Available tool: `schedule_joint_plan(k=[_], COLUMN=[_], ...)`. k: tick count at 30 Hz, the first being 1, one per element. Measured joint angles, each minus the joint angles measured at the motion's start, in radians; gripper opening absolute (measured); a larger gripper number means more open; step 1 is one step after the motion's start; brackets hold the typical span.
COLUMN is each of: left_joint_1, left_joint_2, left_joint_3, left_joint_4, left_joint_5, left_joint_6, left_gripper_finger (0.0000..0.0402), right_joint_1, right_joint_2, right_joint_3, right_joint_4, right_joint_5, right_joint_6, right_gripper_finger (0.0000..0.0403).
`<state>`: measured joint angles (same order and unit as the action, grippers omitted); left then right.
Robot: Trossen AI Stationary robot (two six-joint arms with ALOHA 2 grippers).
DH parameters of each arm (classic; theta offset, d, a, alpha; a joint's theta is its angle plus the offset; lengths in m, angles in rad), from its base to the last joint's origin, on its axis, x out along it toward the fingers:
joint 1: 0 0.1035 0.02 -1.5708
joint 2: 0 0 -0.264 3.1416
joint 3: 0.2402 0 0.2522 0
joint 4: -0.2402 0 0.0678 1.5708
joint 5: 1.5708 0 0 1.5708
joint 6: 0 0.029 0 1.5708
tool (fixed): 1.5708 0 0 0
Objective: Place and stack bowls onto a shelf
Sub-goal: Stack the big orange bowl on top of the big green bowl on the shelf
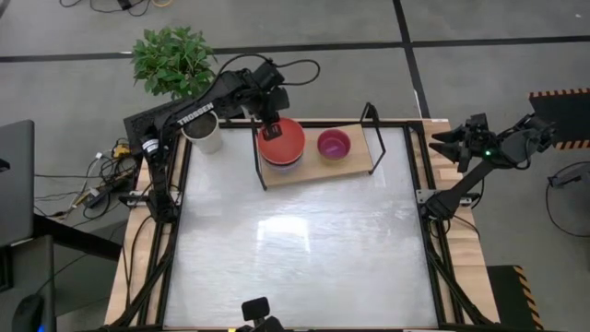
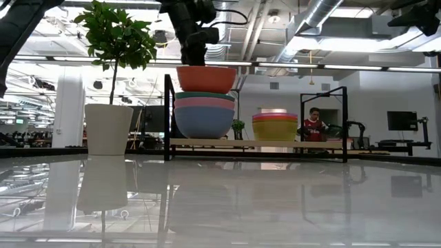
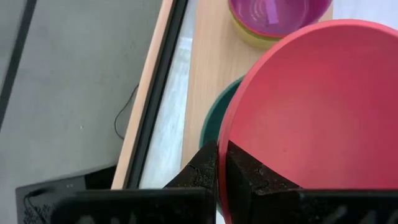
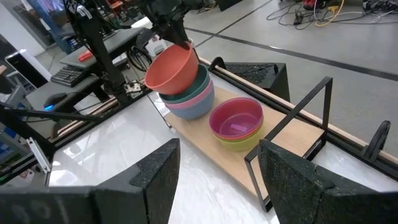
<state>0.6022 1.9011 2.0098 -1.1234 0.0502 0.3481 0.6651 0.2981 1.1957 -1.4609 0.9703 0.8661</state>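
The near part of the white tabletop [image 1: 295, 249] carries nothing; all of the task's things sit along its far edge. There the shelf [image 1: 355, 159], a low light-wood board with thin black end frames, lies crosswise.

The left arm reaches in from the far left, bent at the elbow, its wrist pointing down over the left half of the shelf. The left gripper [image 1: 268, 130] pinches the far rim of the orange-red bowl [image 2: 206, 78]: in the left wrist view one dark finger lies outside the wall and the other inside it, pressed against the rim. The low view shows this bowl held just above the left stack [image 2: 204, 113], roughly level, its base at or barely inside the teal bowl below; whether it touches cannot be told.

Counted, the left stack holds three nested bowls: a blue bowl [image 2: 204, 122] at the bottom, a pink bowl [image 2: 204, 102] in it, and a teal bowl [image 2: 204, 95] on top. With the orange-red one, that makes four on this side. The right stack [image 4: 237, 126] on the shelf's right half shows a purple bowl [image 4: 236, 118] uppermost, a yellow bowl [image 2: 275, 128] under it and a pink rim between them, so three there.

The right arm waits off the table's far right corner, the right gripper [image 1: 449, 144] with its fingers spread wide apart.

Just left of the shelf stands a white plant pot [image 1: 205, 136] with a leafy plant [image 1: 173, 60]. A person [image 2: 314, 125] in red shows in the room beyond.
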Motion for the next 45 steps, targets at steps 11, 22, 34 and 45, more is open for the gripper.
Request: schedule_joint_plan(k=[11, 22, 34, 45], left_joint_1=[-0.016, -0.011, -0.011, 0.012], left_joint_2=[0.047, 0.049, 0.048, 0.048], left_joint_3=[-0.001, -0.001, 0.112, 0.197], left_joint_4=[0.005, 0.000, -0.012, -0.063], left_joint_5=[-0.027, -0.050, -0.124, 0.072], left_joint_6=[0.006, 0.017, 0.009, -0.099], left_gripper_finger=[0.0000, 0.0070, 0.0196, 0.0063], right_joint_1=[0.000, 0.000, 0.000, 0.000], right_joint_2=[0.000, 0.000, 0.000, 0.000], right_joint_3=[0.000, 0.000, 0.000, 0.000], right_joint_4=[-0.006, -0.005, -0.005, -0.005], right_joint_5=[0.000, -0.002, -0.002, -0.003], right_joint_6=[0.004, 0.025, 0.043, 0.043], right_gripper_finger=[0.0242, 0.0242, 0.0242, 0.0242])
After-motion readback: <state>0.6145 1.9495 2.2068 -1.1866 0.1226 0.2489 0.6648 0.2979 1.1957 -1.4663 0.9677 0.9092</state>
